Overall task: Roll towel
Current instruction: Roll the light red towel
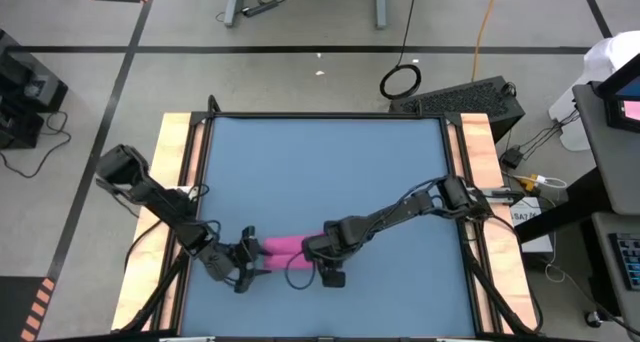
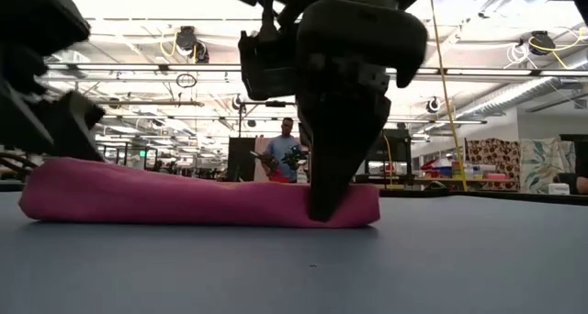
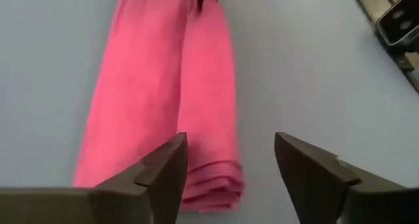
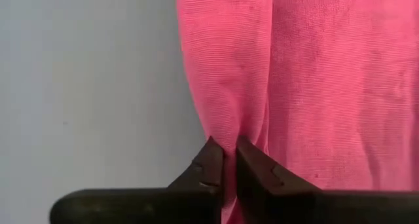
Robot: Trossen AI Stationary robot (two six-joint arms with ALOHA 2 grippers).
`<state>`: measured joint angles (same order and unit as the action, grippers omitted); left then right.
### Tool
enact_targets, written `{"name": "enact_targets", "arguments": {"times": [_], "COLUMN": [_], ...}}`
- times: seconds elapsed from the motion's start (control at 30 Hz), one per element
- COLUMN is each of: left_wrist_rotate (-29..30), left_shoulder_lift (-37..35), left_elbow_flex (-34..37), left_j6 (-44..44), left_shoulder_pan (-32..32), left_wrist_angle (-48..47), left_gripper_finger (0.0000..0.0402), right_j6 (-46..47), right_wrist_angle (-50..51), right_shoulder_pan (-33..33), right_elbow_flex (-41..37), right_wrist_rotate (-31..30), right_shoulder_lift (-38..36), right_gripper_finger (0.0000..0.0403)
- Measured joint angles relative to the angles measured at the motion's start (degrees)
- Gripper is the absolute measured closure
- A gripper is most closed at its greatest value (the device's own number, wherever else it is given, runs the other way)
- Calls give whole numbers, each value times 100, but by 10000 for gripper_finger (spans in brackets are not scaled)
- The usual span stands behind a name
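Open workshop hall behind the table: ceiling lights, benches, a person in a light blue top standing far off. Work surface is a flat blue tabletop with pale wooden side rails.

Small magenta-pink soft fabric towel lies on the tabletop near its front edge, a little left of centre. It is gathered into a long, low roll with layered folds visible at its left end. Long axis runs left–right across the table, parallel to the near edge. From table height it reads as a flattened tube, slightly thicker toward the left. The white tag is not visible.

Left gripper: the dark left arm reaches in from the left rail, elbow bent, wrist low over the table at the towel's left end. Fingers spread wide apart; the roll's end sits partly between them, and one finger overlaps its edge. Holding nothing; contact with the cloth cannot be told.

Right gripper: the dark right arm stretches from the right rail diagonally toward the near centre, wrist pitched steeply down at the towel's right end. Fingertips nearly together, only a thin gap between them, pinching a crease of the pink fabric at the edge of the roll. The low view shows this gripper's tip planted down on the towel against the table.
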<state>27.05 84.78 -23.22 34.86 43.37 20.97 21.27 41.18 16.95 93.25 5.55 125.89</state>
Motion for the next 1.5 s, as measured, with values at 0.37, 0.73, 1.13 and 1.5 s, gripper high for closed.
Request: {"name": "enact_targets", "arguments": {"times": [0.37,0.73,1.13,1.5], "left_wrist_rotate": [1289,1720,1451,1843], "left_shoulder_lift": [-70,989,1359,1313], "left_elbow_flex": [-13,-22,-28,-37], "left_j6": [-1323,-1337,-1437,-1274], "left_shoulder_pan": [739,511,262,524], "left_wrist_angle": [559,803,756,740], "left_gripper_finger": [159,159,159,147], "right_j6": [-280,-449,-407,-346], "right_wrist_angle": [-46,-73,-71,-69], "right_shoulder_pan": [-565,-689,-715,-711], "right_elbow_flex": [-15,-15,-15,-15], "right_wrist_rotate": [992,1121,1287,1287], "right_shoulder_lift": [15,17,19,17], "right_gripper_finger": [391,391,387,383]}}
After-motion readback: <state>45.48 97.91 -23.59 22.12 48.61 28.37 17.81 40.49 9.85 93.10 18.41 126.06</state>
